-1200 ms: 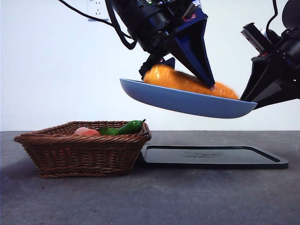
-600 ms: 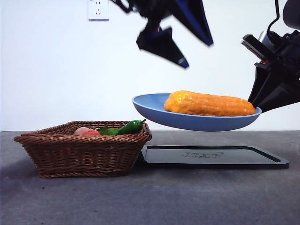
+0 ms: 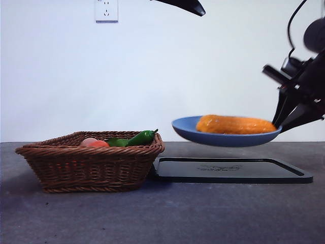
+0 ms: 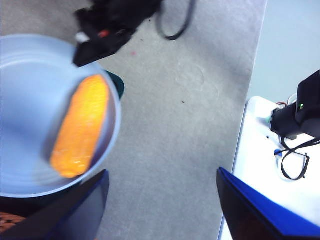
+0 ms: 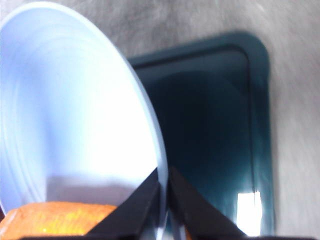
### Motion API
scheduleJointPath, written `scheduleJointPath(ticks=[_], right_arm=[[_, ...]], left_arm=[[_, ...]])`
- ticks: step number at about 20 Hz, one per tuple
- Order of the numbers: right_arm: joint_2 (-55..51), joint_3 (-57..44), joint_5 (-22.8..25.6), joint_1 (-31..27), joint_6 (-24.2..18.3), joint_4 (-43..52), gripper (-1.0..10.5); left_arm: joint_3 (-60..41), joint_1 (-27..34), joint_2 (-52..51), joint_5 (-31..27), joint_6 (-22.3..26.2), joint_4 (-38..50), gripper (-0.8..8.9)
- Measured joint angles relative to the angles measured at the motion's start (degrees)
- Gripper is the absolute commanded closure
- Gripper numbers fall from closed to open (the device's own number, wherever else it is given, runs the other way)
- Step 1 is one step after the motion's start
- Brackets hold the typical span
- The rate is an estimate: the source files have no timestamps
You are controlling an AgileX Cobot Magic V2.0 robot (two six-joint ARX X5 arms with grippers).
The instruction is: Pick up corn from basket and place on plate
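Black jaws of my right gripper (image 5: 164, 200) are pinched on the plate (image 3: 223, 138) rim, w/ the plate held in the air above the tray (image 3: 231, 170), roughly level. Corn (image 3: 235, 124) lies across the plate, near my end. Left gripper (image 4: 160, 200) is spread wide, empty, up high & apart. Basket (image 3: 91, 160) keeps the pepper (image 3: 138, 138) & peach (image 3: 93, 143). Step now, I'd say: lower the plate. Keep it flat, go slow so the corn doesn't roll, let go only once it's fully down on the tray.
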Motion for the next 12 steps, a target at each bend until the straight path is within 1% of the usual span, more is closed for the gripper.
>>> scheduleJointPath(ticks=[3, 6, 11, 12], right_arm=[[6.1, 3.4, 0.0, 0.1, 0.0, -1.1, 9.5], [9.8, 3.8, 0.1, 0.1, 0.0, -1.6, 9.5], [10.6, 3.9, 0.5, 0.1, -0.5, -1.8, 9.4], [10.6, 3.9, 0.5, 0.1, -0.6, -1.9, 9.3]], left_arm=[[0.1, 0.0, 0.0, 0.0, -0.5, -0.7, 4.64], [0.1, 0.0, 0.0, 0.0, -0.9, -0.9, 4.64], [0.1, 0.0, 0.0, 0.0, -1.0, -0.8, 4.64], [0.1, 0.0, 0.0, 0.0, -1.0, -0.8, 4.64]])
